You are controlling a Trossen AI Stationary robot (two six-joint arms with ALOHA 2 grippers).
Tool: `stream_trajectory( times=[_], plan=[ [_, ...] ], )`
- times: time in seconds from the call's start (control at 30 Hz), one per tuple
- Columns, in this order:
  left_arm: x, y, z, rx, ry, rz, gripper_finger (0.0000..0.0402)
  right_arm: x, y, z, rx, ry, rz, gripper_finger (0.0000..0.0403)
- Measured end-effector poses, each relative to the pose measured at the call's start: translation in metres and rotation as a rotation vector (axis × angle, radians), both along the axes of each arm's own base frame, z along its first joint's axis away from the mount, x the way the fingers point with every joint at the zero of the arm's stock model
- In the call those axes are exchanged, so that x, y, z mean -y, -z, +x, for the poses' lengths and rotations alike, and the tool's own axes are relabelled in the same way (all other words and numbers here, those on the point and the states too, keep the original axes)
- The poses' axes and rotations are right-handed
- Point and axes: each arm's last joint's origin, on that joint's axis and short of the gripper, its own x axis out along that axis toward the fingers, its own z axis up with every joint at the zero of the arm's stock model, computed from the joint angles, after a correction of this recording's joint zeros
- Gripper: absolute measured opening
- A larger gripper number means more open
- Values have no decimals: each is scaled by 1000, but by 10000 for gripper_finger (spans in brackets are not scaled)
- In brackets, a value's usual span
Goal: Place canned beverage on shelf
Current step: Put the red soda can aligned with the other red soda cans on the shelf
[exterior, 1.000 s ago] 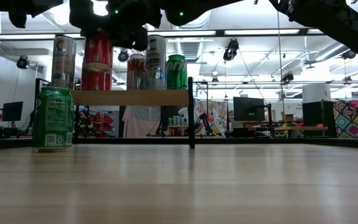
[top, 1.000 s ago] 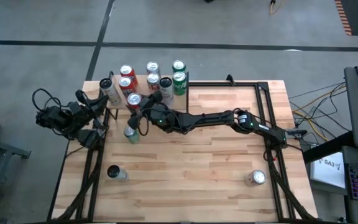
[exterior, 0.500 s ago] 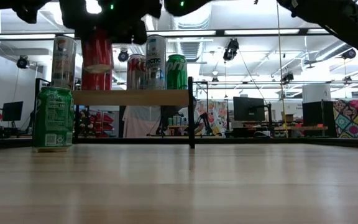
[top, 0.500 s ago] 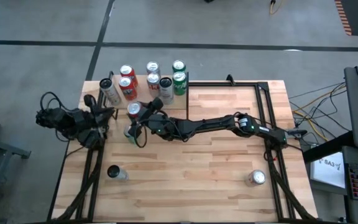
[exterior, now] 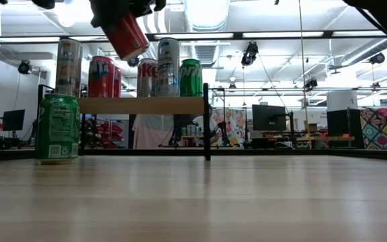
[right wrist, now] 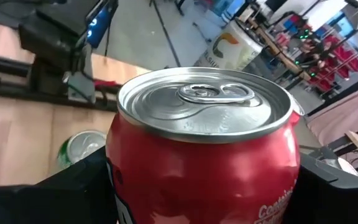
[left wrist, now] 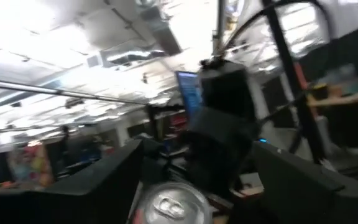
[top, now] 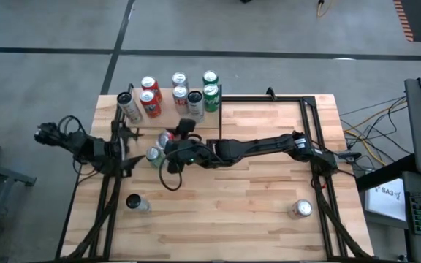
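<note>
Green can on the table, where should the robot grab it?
Grip the green can around the middle of its round wall, coming level from the open table side. It stands upright, and the shelf is behind it.

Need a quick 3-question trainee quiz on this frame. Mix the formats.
1. True or false: the red can hangs upright in the air.
2. Which gripper holds the red can? A) left gripper B) right gripper
3. Fill in: the green can in front of the shelf stands on the ___.

Key: 1 false, it is tilted; 2 B; 3 tabletop.
</note>
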Motion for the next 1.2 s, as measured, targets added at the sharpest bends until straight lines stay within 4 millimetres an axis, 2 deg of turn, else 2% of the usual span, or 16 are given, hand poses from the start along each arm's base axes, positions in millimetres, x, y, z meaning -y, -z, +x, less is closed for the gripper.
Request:
stream_trajectory(
  times=[0.23, 0.6, 0.97, 1.2],
  plan=[
    [10, 1, 27, -23, -83, 71, 309, -4, -17, -11, 5, -16, 15, 293],
    [15, 8, 53, -44, -154, 67, 307, -9, -13, -12, -36, -45, 9, 293],
    [14, 6, 73, -96, -260, -62, 307, -8, -11, -12, -62, -63, -3, 293],
    [19, 10, 90, -203, -260, -107, 307, -9, -7, -13, -102, -68, -15, 293]
  ],
)
